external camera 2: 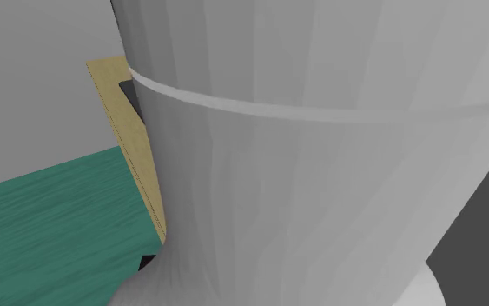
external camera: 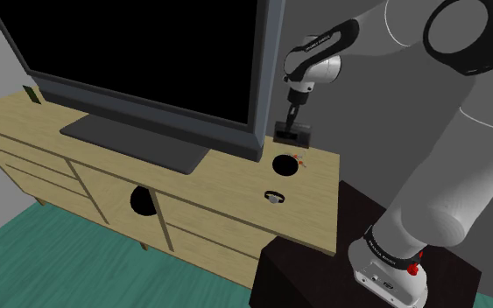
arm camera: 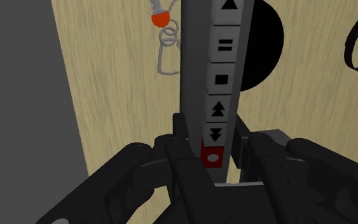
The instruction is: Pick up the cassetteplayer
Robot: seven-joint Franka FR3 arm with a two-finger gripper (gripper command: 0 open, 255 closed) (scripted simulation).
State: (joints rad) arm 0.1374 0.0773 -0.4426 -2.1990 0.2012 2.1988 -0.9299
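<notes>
The cassette player [arm camera: 225, 76] is a long grey bar w/ one row of buttons. I count six: five grey (triangle, two bars, square, double arrows up, double arrows down) and one red w/ a white dot, at the end nearest the claw [arm camera: 210, 137]. The claw is closed on it, its two black fingers [arm camera: 179, 130] pressing one on each long side. In the shoulder view the cassette player is at the back of the wood worktop [external camera: 227, 179], just beside the lower corner of the one TV [external camera: 148, 52] and behind one round black hole [external camera: 285, 164]. At the hole's edge lies one keyring [arm camera: 165, 48] w/ a red bead. One small dark ring [external camera: 274, 197] lies nearer the front edge.
</notes>
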